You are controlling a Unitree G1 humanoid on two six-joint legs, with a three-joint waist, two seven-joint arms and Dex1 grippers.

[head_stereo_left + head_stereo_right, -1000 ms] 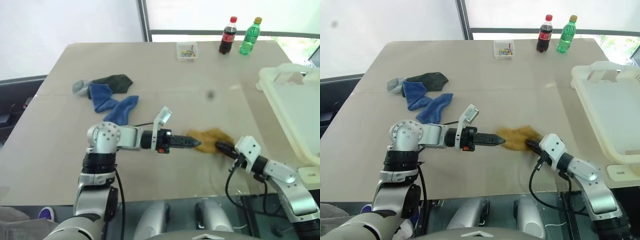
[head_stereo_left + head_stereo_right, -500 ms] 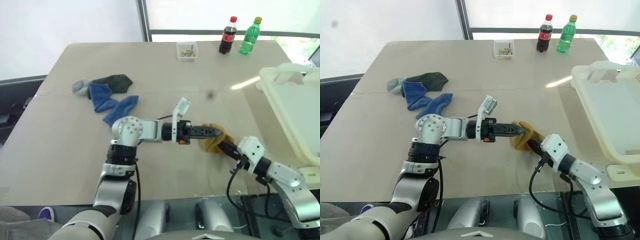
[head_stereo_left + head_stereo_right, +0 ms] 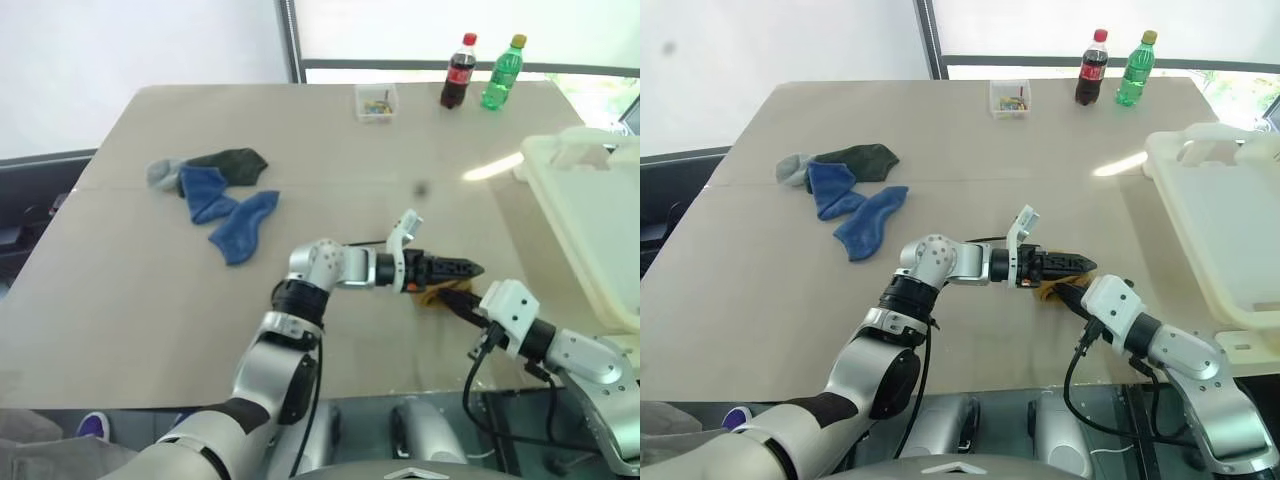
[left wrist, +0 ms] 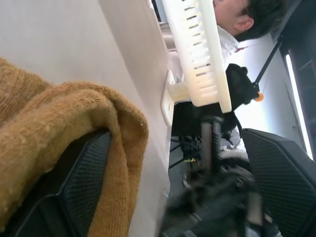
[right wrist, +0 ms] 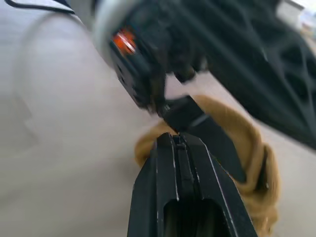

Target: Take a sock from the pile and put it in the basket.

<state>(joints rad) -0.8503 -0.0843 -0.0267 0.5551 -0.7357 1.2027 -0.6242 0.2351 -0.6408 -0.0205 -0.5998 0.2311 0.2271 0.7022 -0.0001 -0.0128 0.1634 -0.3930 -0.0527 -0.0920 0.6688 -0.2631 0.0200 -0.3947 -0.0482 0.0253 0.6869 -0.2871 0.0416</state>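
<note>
Head views: mustard sock (image 3: 432, 296) lies on the bench (image 3: 300, 140), bunched up, near the front edge, well apart from the pile (image 3: 212, 188) which sits far to its left and further back. Pile has grey, dark green and two blue socks, loose, touching each other. Left pincer (image 3: 472, 269) reaches in level from the left, directly over the mustard sock, fingers spread wide, sock cloth against one of them, no closed grip seen. Right pincer (image 3: 447, 300) comes from the right front, tips over the mustard sock's middle, fingers pressed fully together; whether cloth is pinched between them, cannot tell. Basket (image 3: 590, 215) stands at the bench's right edge, right of the mustard sock and apart from it, loop handle at its far rim. Small clear box (image 3: 376, 101), cola bottle (image 3: 458, 72) and green bottle (image 3: 502, 73) sit far behind the mustard sock

Left wrist view: mustard sock draped over one black finger (image 4: 74, 187), the other finger (image 4: 281, 182) well apart, basket wall (image 4: 197, 54) beyond, a person behind it

Right wrist view: right fingers (image 5: 182, 197) closed tight, tips at the mustard sock, left pincer blurred over it
</note>
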